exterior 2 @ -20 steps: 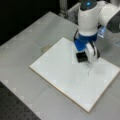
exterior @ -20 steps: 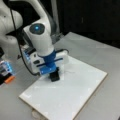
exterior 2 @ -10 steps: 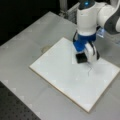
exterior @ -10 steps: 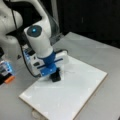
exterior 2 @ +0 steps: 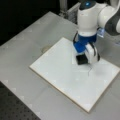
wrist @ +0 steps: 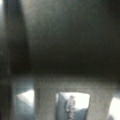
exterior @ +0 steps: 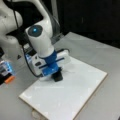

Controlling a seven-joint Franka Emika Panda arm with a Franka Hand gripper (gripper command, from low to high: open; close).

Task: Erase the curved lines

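Curve lines (exterior 2: 89,71): thin dark squiggle on the white board (exterior 2: 62,80), running mostly top to bottom in a front view, just right of and below the gripper (exterior 2: 81,59). Pinching a black eraser block (exterior: 57,76), pressed down on the board. Grey table (exterior 2: 30,37) beneath.

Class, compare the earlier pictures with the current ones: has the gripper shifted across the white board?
Yes. In both front views the gripper has shifted slightly on the white board, beside the curve lines.
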